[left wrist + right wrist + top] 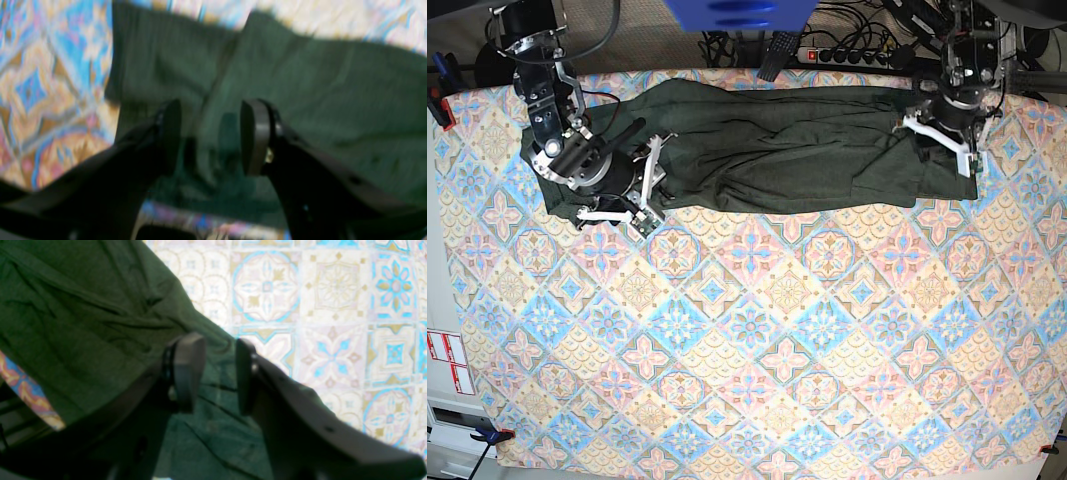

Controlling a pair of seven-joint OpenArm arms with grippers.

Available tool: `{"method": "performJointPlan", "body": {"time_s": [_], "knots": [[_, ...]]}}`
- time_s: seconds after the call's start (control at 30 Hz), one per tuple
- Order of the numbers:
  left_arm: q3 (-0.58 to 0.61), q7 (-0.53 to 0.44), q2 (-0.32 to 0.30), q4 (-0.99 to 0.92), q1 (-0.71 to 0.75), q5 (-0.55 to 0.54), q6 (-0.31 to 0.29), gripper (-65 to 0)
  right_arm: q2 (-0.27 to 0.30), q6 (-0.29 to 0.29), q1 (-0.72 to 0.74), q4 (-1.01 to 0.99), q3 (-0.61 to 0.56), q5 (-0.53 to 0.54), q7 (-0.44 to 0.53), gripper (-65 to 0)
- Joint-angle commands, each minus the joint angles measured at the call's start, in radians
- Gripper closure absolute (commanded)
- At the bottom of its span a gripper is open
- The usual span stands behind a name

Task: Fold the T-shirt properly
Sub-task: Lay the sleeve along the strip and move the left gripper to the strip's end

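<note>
The dark olive-green T-shirt [767, 150] lies wrinkled in a long band across the far side of the table. It also shows in the left wrist view [300, 83] and the right wrist view [76, 316]. My right gripper [649, 188] is at the shirt's left end, over its near edge. Its jaws stand apart above the cloth in the right wrist view [215, 371]. My left gripper [945, 140] is over the shirt's right end. Its jaws stand apart above a fold of cloth in the blurred left wrist view [211, 136].
A patterned tile-print cloth [747, 330] covers the table. Cables and a power strip [847, 55] lie beyond the far edge. A clamp [439, 100] sits at the left edge.
</note>
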Motion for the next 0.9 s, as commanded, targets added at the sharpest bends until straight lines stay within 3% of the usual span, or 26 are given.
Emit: {"method": "performJointPlan", "body": {"time_s": [0.0,0.5,0.87], "knots": [[-0.005,-0.013,-0.010,0.012,-0.025,0.001,0.000,-29.0,0.005,-0.002,0.009,0.018,0.005,0.009,0.016,-19.2],[0.042,-0.012,-0.004,-0.230,-0.241,0.001,-0.003,-29.1,0.005,-0.002,-0.013,0.018,0.006,0.009,0.019,-19.2],[0.133,-0.012,-0.002,-0.240,-0.263,0.001,-0.003,-28.5,0.005,-0.002,-0.013,0.018,0.006,0.009,0.019,-19.2]]}}
